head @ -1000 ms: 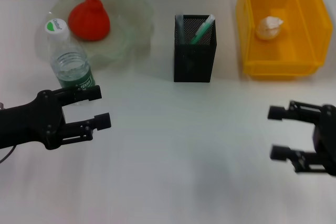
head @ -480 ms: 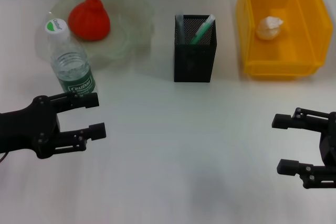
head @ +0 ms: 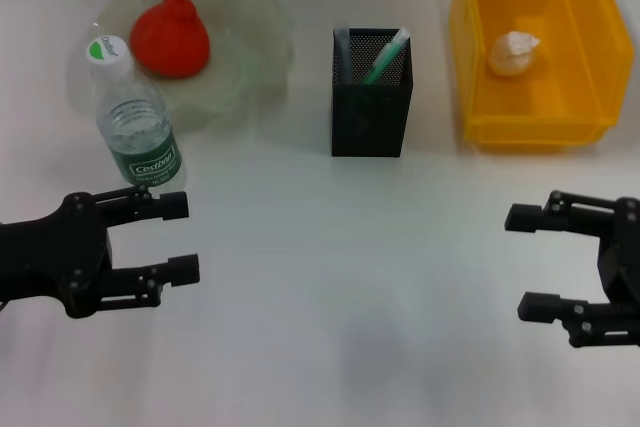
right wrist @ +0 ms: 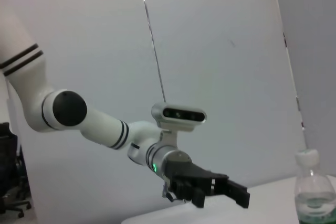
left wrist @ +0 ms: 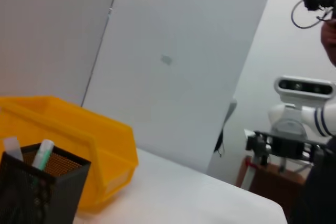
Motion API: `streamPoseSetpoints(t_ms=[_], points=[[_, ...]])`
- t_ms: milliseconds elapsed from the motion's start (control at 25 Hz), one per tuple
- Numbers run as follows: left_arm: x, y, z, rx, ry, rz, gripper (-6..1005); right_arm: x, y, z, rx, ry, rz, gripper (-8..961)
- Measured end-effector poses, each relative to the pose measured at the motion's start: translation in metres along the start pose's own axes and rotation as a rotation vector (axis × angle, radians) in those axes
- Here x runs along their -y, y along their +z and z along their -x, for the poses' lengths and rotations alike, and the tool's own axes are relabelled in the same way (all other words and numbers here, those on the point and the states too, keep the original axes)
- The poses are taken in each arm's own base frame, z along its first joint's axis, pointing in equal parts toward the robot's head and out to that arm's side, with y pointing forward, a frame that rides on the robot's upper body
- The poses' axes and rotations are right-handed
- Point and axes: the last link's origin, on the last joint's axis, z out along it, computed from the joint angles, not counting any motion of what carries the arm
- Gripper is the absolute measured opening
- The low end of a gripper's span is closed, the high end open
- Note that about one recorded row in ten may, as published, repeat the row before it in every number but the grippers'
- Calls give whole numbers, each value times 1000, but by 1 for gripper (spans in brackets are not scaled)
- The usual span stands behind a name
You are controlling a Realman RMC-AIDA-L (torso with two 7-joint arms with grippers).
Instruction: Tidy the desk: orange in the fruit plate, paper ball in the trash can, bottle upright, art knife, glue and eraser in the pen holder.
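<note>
An orange (head: 170,35) lies in the pale green fruit plate (head: 250,47) at the back left. In front of that plate a clear bottle (head: 136,115) with a white cap and green label stands upright; its top shows as the bottle (right wrist: 313,192) in the right wrist view. A crumpled paper ball (head: 511,52) rests inside the yellow trash can (head: 590,67). The black mesh pen holder (head: 371,107) holds a green-tipped stick and a white piece. My left gripper (head: 178,237) is open low at the left, holding nothing. My right gripper (head: 530,261) is open low at the right, also holding nothing.
The white table (head: 340,277) stretches between the two grippers. The pen holder (left wrist: 37,192) and trash can (left wrist: 94,140) also show in the left wrist view. The left gripper (right wrist: 220,193) appears far off in the right wrist view.
The left gripper has moved slightly toward the near edge, away from the bottle. The right gripper dipped slightly, then came back up a little; both stayed open.
</note>
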Motion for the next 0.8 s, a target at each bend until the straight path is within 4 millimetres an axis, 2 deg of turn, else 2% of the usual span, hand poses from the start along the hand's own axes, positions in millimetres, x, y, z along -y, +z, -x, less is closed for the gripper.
streamPoseSetpoints(t_ms=[400, 800], points=[[-6, 10, 5, 19, 77, 51, 784, 11, 9, 10, 6, -8, 28, 773], [-7, 9, 7, 21, 88, 46, 784, 16, 18, 12, 7, -12, 28, 773]])
